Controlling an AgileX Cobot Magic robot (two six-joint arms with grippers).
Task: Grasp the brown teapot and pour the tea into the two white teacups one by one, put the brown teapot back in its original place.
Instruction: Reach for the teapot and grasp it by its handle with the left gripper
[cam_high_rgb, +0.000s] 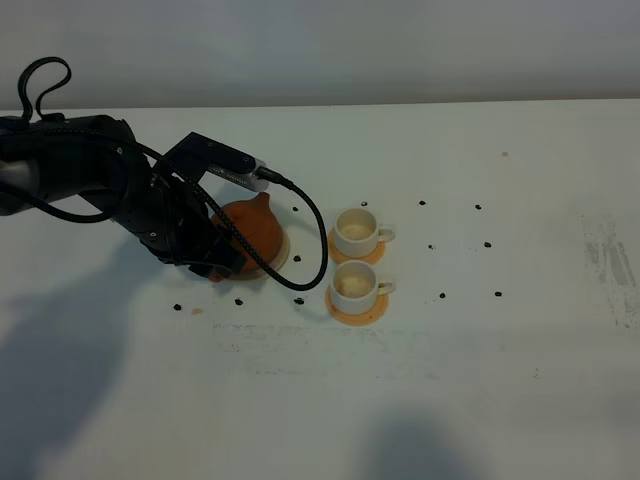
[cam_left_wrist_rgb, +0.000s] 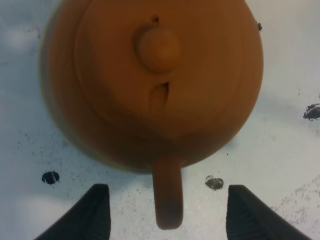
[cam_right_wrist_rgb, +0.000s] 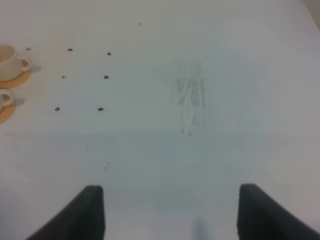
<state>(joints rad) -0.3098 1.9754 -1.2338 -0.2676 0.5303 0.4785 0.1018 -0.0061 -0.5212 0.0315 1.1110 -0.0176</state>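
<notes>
Left gripper: your wrist view shows the jaws wide apart, either side of the brown teapot handle, holding nothing.
Teapot seat: your high and left wrist views show the beige saucer under it.
Cups: near white teacup and far white teacup, each on an orange coaster, near the teapot.
Right gripper: spread wide, empty, above the white table.

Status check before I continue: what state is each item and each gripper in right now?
brown teapot: upright on the saucer, lid on, not gripped.
left gripper: open, straddling the teapot's handle without touching it.
right gripper: open, nothing between the jaws.
far teacup: upright on an orange coaster, contents unclear.
near teacup: upright on the other orange coaster, contents unclear.
</notes>
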